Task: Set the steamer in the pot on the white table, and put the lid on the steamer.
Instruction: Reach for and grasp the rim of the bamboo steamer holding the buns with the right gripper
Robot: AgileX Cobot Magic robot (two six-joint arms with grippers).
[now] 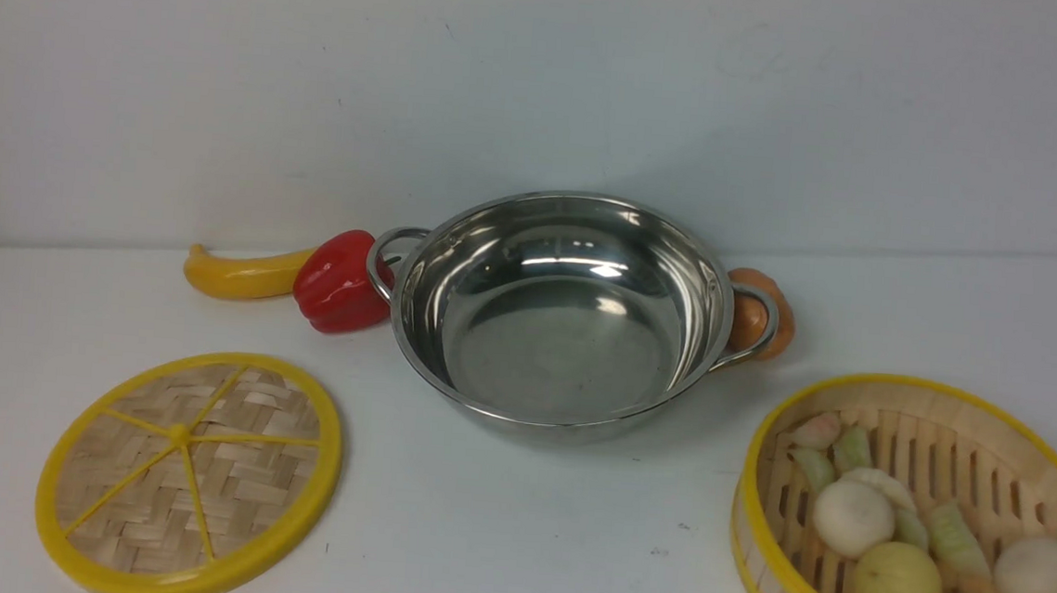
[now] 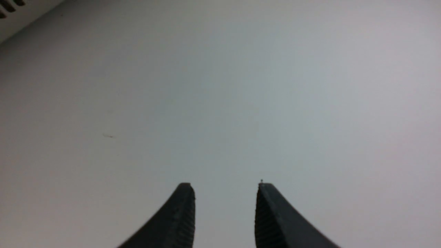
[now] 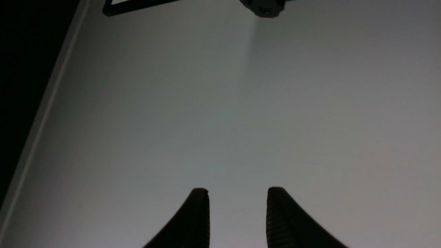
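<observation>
The round bamboo steamer with yellow rims (image 1: 750, 526), containing pale food pieces (image 1: 899, 587), is located at the lower right of the front frame. The shiny stainless-steel pot (image 1: 562, 355) is positioned at upper centre on the white table (image 1: 493, 536). The flat woven bamboo lid with yellow spokes (image 1: 179, 434) lies at lower left. Left gripper (image 2: 225, 186): fingers spread, gap unoccupied. Right gripper (image 3: 237, 190): fingers likewise spread, gap unoccupied.

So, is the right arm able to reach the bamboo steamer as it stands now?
Probably yes: the steamer sits on the right arm's side with nothing covering it, and the right end effector is open and empty.
</observation>
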